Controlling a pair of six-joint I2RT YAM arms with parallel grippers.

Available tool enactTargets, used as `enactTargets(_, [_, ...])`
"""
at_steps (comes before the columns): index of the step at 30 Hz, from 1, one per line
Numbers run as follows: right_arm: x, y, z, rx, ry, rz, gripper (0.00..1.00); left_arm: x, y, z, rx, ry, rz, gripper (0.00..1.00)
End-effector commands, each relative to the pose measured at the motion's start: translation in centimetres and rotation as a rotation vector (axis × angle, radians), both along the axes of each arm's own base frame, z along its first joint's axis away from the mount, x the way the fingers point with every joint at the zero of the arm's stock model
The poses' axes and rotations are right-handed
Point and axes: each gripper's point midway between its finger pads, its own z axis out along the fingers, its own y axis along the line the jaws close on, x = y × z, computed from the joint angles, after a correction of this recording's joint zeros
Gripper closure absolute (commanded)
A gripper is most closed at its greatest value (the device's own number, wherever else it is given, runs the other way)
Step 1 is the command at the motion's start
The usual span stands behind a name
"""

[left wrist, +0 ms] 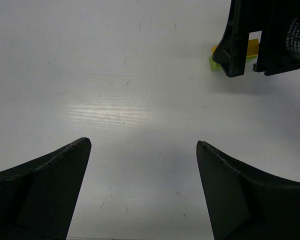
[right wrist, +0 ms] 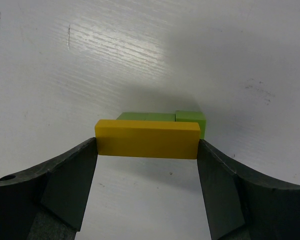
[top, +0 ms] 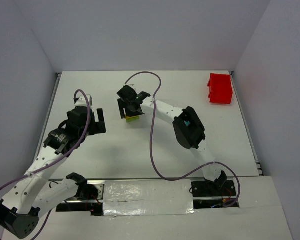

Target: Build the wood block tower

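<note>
— Yellow bar (right wrist: 147, 139), who has it?
— The right gripper (right wrist: 147, 145): its 2 fingers clamp the bar end to end, level, low over the white table (top: 190, 90), left of centre in the top view
— And the rest of the wood block tower (top: 133, 118)?
— 2 green blocks (right wrist: 190, 121) lie side by side right under the bar; whether it touches them I cannot tell
— Anything in the way?
— In the left wrist view the right gripper's black fingers hide most of the pile. The left gripper (left wrist: 144, 145) is spread wide with nothing between its fingers, off to the left. A red plastic bin (top: 220, 89) stands at the far right corner, well apart. A purple cable (top: 151, 145) loops over the table near the pile
</note>
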Motion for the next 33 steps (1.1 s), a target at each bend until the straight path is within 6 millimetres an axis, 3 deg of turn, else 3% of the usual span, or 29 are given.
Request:
enactTargets(1, [0.6,0.7,1.7,0.011,-0.038,-0.003,0.35,0.5,0.0,0.9,0.001,-0.042,-0.011,0.01])
enactTargets(23, [1.3,-0.3,1.2,-0.017,-0.028,0.01,0.3,0.5,0.0,0.9,0.0,-0.042,-0.014,0.01])
enactTargets(33, [1.3,-0.5,0.0,-0.031,-0.007,0.02,0.28,0.5,-0.1,0.9,0.0,-0.041,-0.013,0.01])
